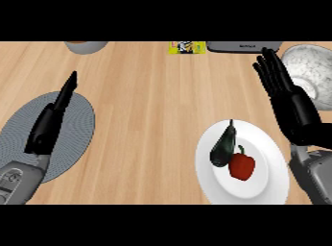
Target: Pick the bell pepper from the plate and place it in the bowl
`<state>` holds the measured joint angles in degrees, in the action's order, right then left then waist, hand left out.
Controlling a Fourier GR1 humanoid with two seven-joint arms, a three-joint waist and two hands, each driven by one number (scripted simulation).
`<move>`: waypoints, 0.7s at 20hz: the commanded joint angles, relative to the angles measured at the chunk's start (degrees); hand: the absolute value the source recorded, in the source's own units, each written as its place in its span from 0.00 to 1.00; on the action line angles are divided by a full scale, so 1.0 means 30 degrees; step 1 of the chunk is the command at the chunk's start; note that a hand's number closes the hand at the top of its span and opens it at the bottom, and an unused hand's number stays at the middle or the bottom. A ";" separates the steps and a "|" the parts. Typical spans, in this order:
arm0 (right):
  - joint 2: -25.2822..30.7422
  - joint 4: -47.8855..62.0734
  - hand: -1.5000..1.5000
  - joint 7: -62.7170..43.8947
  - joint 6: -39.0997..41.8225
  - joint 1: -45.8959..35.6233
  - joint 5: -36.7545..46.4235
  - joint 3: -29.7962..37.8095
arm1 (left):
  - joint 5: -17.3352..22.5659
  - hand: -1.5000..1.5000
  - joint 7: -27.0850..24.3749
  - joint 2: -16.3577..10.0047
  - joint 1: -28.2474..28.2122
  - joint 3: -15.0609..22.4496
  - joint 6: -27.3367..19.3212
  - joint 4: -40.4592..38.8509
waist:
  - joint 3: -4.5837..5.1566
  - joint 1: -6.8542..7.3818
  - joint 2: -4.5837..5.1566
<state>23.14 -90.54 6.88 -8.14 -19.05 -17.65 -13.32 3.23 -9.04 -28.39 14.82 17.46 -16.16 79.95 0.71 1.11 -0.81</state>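
A red bell pepper point(243, 166) lies on a white plate point(266, 185) at the lower right, touching a dark green elongated vegetable point(223, 145) on its left. A white marbled bowl point(319, 74) stands at the upper right. My right hand point(290, 103) is open, fingers straight and pointing away, between the plate and the bowl, just right of the plate's upper rim and apart from the pepper. My left hand point(52, 120) is open and edge-on over a grey round mat point(77, 144) at the left.
At the counter's far edge sit a grey cup point(86, 46), a small yellow packet point(186, 47) and a grey flat device point(240, 47). Bare wooden counter point(151, 110) spans the middle.
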 commanded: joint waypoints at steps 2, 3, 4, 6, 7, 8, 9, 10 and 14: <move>0.1294 -0.1986 1.00 -0.1440 -0.1740 0.0290 0.2299 0.0456 | 0.1096 0.50 0.1562 -0.0250 -0.0355 -0.1619 0.0103 0.0864 | -0.0225 -0.0408 0.0143; 0.1650 -0.2755 1.00 -0.2054 -0.2836 0.0160 0.3187 0.0582 | 0.1156 0.50 0.1485 -0.0021 -0.0899 -0.1822 -0.0506 0.0772 | -0.0206 -0.0457 0.0069; 0.2902 -0.2797 1.00 -0.1995 -0.2757 0.0903 0.3625 0.1231 | 0.2217 0.50 0.1807 -0.0392 -0.0994 -0.2805 -0.0135 0.0513 | -0.0193 -0.0654 0.0003; 0.3952 -0.3545 1.00 -0.2388 -0.4094 0.1420 0.5470 0.1640 | 0.2938 0.50 0.2459 -0.0485 -0.1343 -0.3813 -0.0569 0.0328 | -0.0170 -0.0836 -0.0109; 0.7347 0.0706 1.00 -0.4124 -0.2159 0.3133 0.7942 0.0304 | 0.2099 0.50 0.1973 -0.0200 -0.1305 -0.2854 -0.0666 -0.0070 | 0.0792 -0.1812 0.0494; 0.7549 0.1462 0.00 -0.5436 -0.3121 0.4329 0.8509 0.0546 | 0.2471 0.50 0.2219 -0.0025 -0.1665 -0.3134 -0.0835 -0.0116 | 0.0442 -0.2157 0.0289; 0.6550 0.1545 0.00 -0.6669 -0.5138 0.5151 0.8409 0.1380 | 0.2788 0.50 0.2274 -0.0189 -0.1987 -0.3708 -0.0973 -0.0384 | 0.0170 -0.2414 0.0017; 0.5648 0.1070 0.00 -0.7252 -0.6705 0.5905 0.8501 0.1743 | 0.3092 0.50 0.2553 -0.0193 -0.2182 -0.3958 -0.0998 -0.0342 | 0.0042 -0.2688 -0.0265; 0.4678 -0.2801 0.00 -0.8732 -0.9682 0.8756 1.2352 -0.0605 | 0.3279 0.50 0.3067 0.0042 -0.2511 -0.3843 -0.1087 0.0311 | -0.0041 -0.2372 -0.0397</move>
<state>37.70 -93.43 -13.53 -29.83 -0.37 10.82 -11.75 11.93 -1.37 -28.52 8.33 6.91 -18.81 80.07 0.76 -5.34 -1.50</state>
